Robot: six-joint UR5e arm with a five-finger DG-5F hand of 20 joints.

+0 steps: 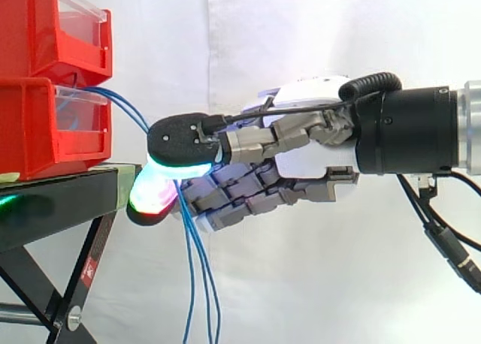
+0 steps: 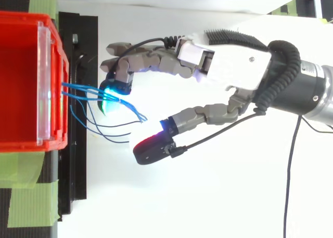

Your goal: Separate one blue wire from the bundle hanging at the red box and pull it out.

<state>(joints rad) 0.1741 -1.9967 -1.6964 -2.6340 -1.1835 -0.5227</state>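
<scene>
Robot hand (image 1: 316, 160) reaches in level from the right toward two stacked red bins on a black stand (image 1: 60, 201), before a white curtain (image 1: 301, 28); a bundle of thin blue wires (image 1: 189, 284) leaves the front of the lower bin (image 1: 30, 126), under the upper bin (image 1: 30, 28), arcs outward and hangs down past the stand's edge; the front of the hand meets the bundle just beside the bin, with strands running behind and through it; from above, the wires fan rightward from the bin's clear front panel (image 2: 44, 82) and the hand (image 2: 234, 66) lies among them; whether any strand is actually gripped cannot be told; green tape (image 2: 26, 207) lies on the stand beside the bin
</scene>
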